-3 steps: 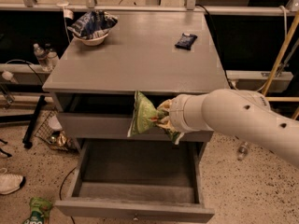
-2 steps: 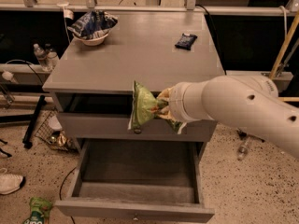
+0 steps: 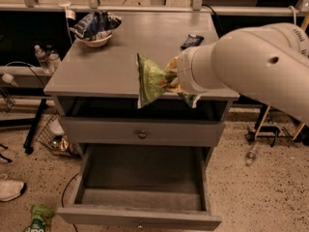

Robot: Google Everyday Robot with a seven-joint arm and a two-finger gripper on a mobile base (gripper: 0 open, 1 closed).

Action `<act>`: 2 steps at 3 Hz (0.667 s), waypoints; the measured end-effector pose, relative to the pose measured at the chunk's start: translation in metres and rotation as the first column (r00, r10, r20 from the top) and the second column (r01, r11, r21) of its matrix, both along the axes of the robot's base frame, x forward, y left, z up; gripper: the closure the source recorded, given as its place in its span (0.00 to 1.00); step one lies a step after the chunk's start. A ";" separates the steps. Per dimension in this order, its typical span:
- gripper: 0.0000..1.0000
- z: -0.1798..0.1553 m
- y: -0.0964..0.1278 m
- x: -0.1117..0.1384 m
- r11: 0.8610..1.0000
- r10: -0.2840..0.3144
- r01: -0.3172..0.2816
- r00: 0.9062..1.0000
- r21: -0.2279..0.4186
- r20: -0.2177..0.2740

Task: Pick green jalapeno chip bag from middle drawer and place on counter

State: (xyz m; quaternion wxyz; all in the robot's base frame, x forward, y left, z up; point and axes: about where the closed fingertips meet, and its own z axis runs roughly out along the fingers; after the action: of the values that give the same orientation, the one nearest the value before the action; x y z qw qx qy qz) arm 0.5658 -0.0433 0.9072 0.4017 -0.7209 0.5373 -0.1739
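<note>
Nearest you, at 6 o'clock, the middle drawer (image 3: pixel 145 166) stands pulled out, with a shut drawer front (image 3: pixel 140 132) just above it. Above that, your tool (image 3: pixel 176 79) is clamped tight on the right side of the green jalapeno chip bag (image 3: pixel 152 81), holding it upright at the front edge of the desk (image 3: pixel 111 66); you cannot tell whether it touches. Farther back on the desk, a bowl (image 3: pixel 96 40) sits at 11 o'clock and a dark packet (image 3: pixel 192 41) at 1 o'clock.
</note>
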 end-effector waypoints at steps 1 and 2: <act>1.00 0.008 0.000 0.002 1.000 0.000 0.000 1.000 -0.002 0.011; 1.00 0.011 0.001 0.013 1.000 0.022 -0.022 1.000 0.002 0.015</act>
State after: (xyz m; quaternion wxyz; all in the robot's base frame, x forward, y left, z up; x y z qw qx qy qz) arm 0.5787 -0.0420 0.9177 0.4084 -0.7250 0.5265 -0.1742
